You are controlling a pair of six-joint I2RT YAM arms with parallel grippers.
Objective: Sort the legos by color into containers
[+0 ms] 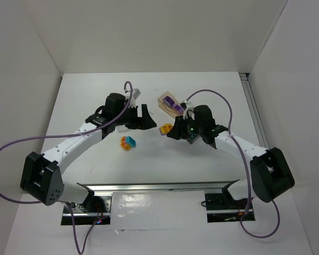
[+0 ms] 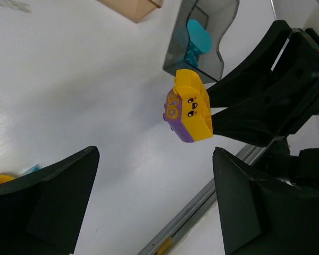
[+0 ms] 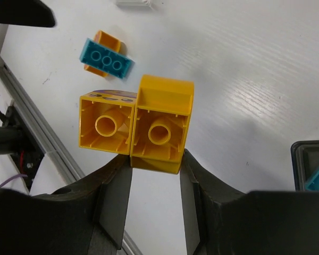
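My right gripper (image 3: 156,161) is shut on an orange-yellow lego (image 3: 162,125) and holds it above the table; a second yellow piece with a purple part (image 3: 106,123) is joined to it. The same lego shows in the top view (image 1: 165,128) and in the left wrist view (image 2: 189,106). My left gripper (image 2: 154,199) (image 1: 144,119) is open and empty, just left of that lego. A teal lego on an orange one (image 3: 106,57) lies on the table (image 1: 128,142). The peach-tan container (image 1: 171,104) holds purple legos. The dark grey container (image 2: 202,37) holds a teal lego (image 2: 196,40). The clear container (image 1: 134,94) is under the left gripper.
The two grippers are close together at the table's middle. A metal rail (image 1: 149,187) runs along the near edge. White walls stand at the left, back and right.
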